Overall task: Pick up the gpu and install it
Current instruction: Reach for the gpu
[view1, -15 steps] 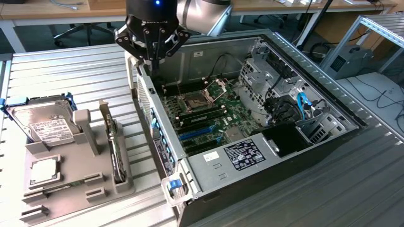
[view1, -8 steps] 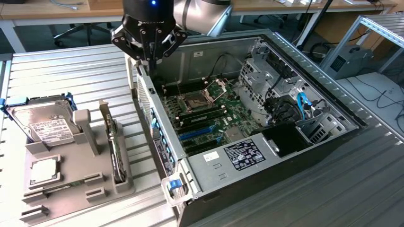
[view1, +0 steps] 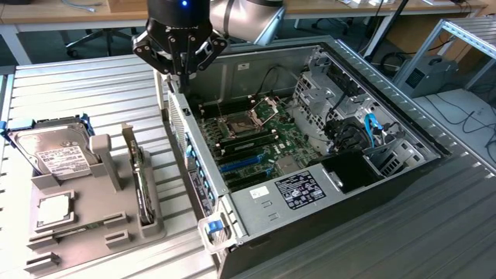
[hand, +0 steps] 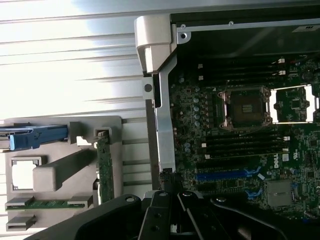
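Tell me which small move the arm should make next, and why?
Probably shift the pincer toward the exterior view's left, over the gpu: it stands on edge in the grey holder, unpicked, while the shut pincer hangs above the wall of the computer case.

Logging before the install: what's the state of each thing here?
gripper: shut, holding nothing, over the computer case wall.
gpu: on edge in the holder, unheld.
hard drive: propped in the holder.
CPU socket: cover open.
computer case: side open.
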Controlling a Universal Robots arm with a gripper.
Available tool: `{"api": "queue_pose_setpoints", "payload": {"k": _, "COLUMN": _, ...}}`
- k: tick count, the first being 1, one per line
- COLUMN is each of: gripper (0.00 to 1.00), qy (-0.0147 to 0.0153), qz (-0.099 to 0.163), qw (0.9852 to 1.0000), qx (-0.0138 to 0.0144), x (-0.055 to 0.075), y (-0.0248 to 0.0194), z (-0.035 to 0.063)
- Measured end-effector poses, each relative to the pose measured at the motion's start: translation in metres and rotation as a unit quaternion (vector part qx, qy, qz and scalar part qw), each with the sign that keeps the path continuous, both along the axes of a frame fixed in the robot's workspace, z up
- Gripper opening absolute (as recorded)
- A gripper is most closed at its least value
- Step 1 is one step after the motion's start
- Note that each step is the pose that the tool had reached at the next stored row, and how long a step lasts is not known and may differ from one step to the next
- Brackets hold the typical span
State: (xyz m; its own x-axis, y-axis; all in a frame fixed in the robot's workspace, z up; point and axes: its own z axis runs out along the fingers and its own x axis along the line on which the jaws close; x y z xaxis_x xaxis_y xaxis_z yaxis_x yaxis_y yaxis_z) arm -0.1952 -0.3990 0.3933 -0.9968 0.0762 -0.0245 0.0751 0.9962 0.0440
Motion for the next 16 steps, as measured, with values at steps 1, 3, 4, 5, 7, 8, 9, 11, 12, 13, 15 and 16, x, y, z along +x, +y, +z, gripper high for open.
{"api": "queue_pose_setpoints", "payload": {"k": 1, "gripper": 0.11, "qy": 0.0, "qz": 0.0, "qw": 1.0, "qx": 0.0, "x": -0.0008, "y": 0.0, "z": 0.0}}
{"api": "queue_pose_setpoints", "payload": {"k": 3, "gripper": 0.11, "qy": 0.0, "qz": 0.0, "qw": 1.0, "qx": 0.0, "x": -0.0022, "y": 0.0, "z": 0.0}}
{"api": "queue_pose_setpoints", "payload": {"k": 4, "gripper": 0.11, "qy": 0.0, "qz": 0.0, "qw": 1.0, "qx": 0.0, "x": -0.0031, "y": 0.0, "z": 0.0}}
{"api": "queue_pose_setpoints", "payload": {"k": 5, "gripper": 0.11, "qy": 0.0, "qz": 0.0, "qw": 1.0, "qx": 0.0, "x": -0.0038, "y": 0.0, "z": 0.0}}
{"api": "queue_pose_setpoints", "payload": {"k": 7, "gripper": 0.11, "qy": 0.0, "qz": 0.0, "qw": 1.0, "qx": 0.0, "x": -0.0049, "y": 0.0, "z": 0.0}}
{"api": "queue_pose_setpoints", "payload": {"k": 8, "gripper": 0.11, "qy": 0.0, "qz": 0.0, "qw": 1.0, "qx": 0.0, "x": -0.0056, "y": 0.0, "z": 0.0}}
{"api": "queue_pose_setpoints", "payload": {"k": 9, "gripper": 0.11, "qy": 0.0, "qz": 0.0, "qw": 1.0, "qx": 0.0, "x": -0.0061, "y": 0.0, "z": 0.0}}
{"api": "queue_pose_setpoints", "payload": {"k": 11, "gripper": 0.11, "qy": 0.0, "qz": 0.0, "qw": 1.0, "qx": 0.0, "x": -0.0072, "y": 0.0, "z": 0.0}}
{"api": "queue_pose_setpoints", "payload": {"k": 12, "gripper": 0.11, "qy": 0.0, "qz": 0.0, "qw": 1.0, "qx": 0.0, "x": -0.0078, "y": 0.0, "z": 0.0}}
{"api": "queue_pose_setpoints", "payload": {"k": 13, "gripper": 0.11, "qy": 0.0, "qz": 0.0, "qw": 1.0, "qx": 0.0, "x": -0.0084, "y": 0.0, "z": 0.0}}
{"api": "queue_pose_setpoints", "payload": {"k": 15, "gripper": 0.11, "qy": 0.0, "qz": 0.0, "qw": 1.0, "qx": 0.0, "x": -0.0095, "y": 0.0, "z": 0.0}}
{"api": "queue_pose_setpoints", "payload": {"k": 16, "gripper": 0.11, "qy": 0.0, "qz": 0.0, "qw": 1.0, "qx": 0.0, "x": -0.0103, "y": 0.0, "z": 0.0}}
